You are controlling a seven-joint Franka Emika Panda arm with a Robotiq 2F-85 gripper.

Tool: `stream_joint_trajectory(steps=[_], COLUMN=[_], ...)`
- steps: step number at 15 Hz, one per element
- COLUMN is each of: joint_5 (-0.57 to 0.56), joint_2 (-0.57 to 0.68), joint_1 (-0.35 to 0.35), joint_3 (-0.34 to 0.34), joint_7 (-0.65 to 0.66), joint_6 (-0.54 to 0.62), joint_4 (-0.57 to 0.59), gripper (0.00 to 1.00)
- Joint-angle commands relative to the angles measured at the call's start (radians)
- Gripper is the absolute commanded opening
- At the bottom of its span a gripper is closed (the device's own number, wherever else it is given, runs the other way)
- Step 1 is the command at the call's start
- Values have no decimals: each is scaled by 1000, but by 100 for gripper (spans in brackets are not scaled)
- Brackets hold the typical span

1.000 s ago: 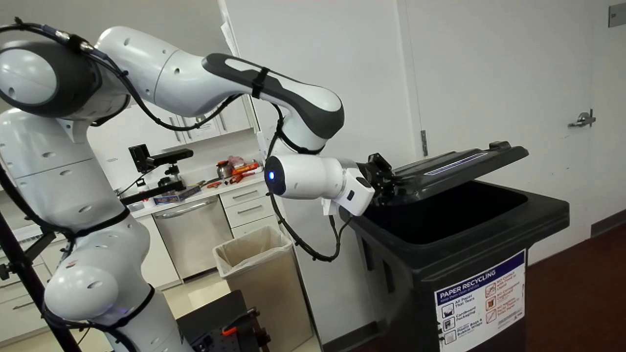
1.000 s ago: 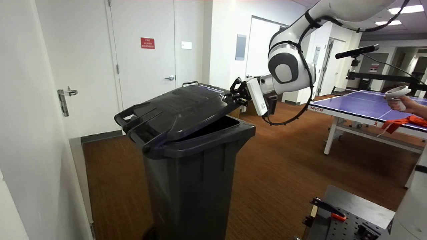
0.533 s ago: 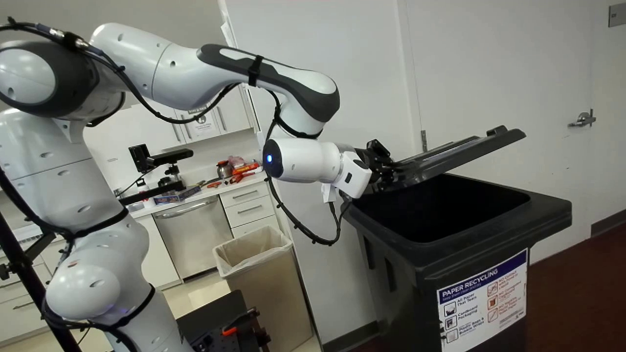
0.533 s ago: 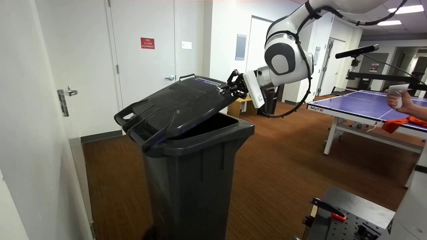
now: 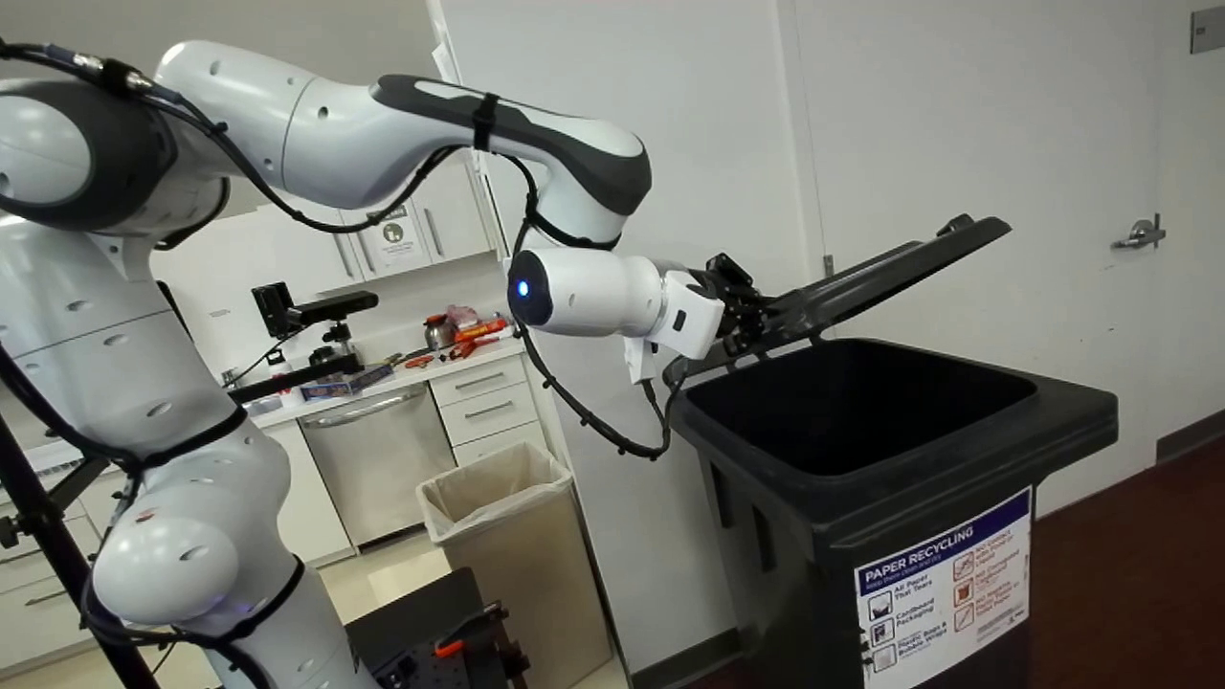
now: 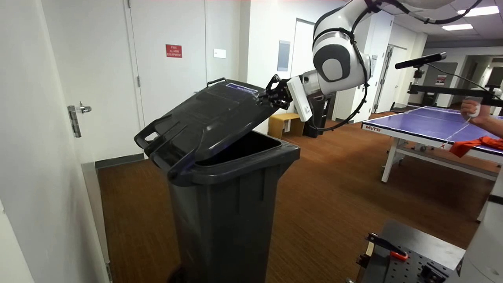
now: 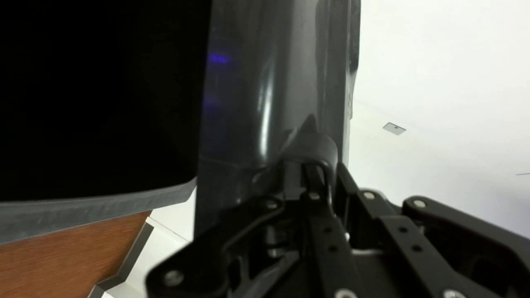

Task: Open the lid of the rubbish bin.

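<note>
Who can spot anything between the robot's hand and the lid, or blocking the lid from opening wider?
Nothing visible: the hand touches the lid, and nothing shows in the lid's upward path. Whether the wall behind limits it, I can't tell.

In both exterior views the bin [image 5: 890, 522] is cut off at the foot — its inside is too dark to see. At far right, a forearm [image 6: 491, 125] is cut off.
</note>
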Motion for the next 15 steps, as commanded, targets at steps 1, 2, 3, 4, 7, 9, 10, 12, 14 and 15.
stream_joint_trajectory(steps=[1, 2, 3, 4, 7, 9, 10, 12, 14, 15], joint_5=[-60, -78, -96, -109, -124, -131, -133, -133, -133, -133], joint_2=[-61, -71, -80, -87, -99, -68, -70, -73, -76, -77], joint_1=[8, 13, 18, 22, 34, 37, 38, 38, 38, 38], joint_3=[-5, -6, -7, -8, -9, 0, 0, 0, 0, 0], joint_7=[63, 64, 66, 68, 57, 14, 14, 14, 14, 14], joint_6=[-65, -66, -66, -68, -68, 0, 0, 0, 0, 0], joint_4=[60, 60, 60, 62, 68, -1, -1, -1, -1, -1], gripper=[3, 3, 3, 3, 3, 12, 12, 12, 12, 12])
